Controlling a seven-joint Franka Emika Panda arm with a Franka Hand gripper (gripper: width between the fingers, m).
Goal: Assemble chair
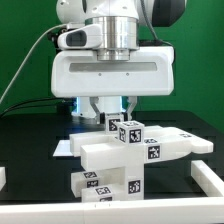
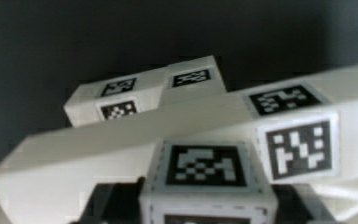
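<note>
Black tabletop [image 1: 25, 140] under me, green wall behind, and a white rail [image 1: 150, 214] runs along the near edge. Going from the exterior view's left: a cable hangs off my arm on that side, and a small flat white piece [image 1: 66, 147] lies on the table below and just to that side of my gripper [image 1: 108, 117]. The chair [image 1: 130, 160] is right under my fingers, a stack of matte white blocks with black-and-white tags. A tagged block [image 1: 128, 132] sits on top of a wide slab [image 1: 150, 152], and more tagged blocks [image 1: 105, 185] are below that.

My fingers come down at the top block's far side, partway closed. They look clamped on a tagged piece [image 2: 202, 175] in the wrist view, dark pads [image 2: 108, 200] on either side of it. Past it lie the slab's face and another tagged block [image 2: 149, 95].

On the exterior view's right, the slab sticks out well beyond my gripper.
</note>
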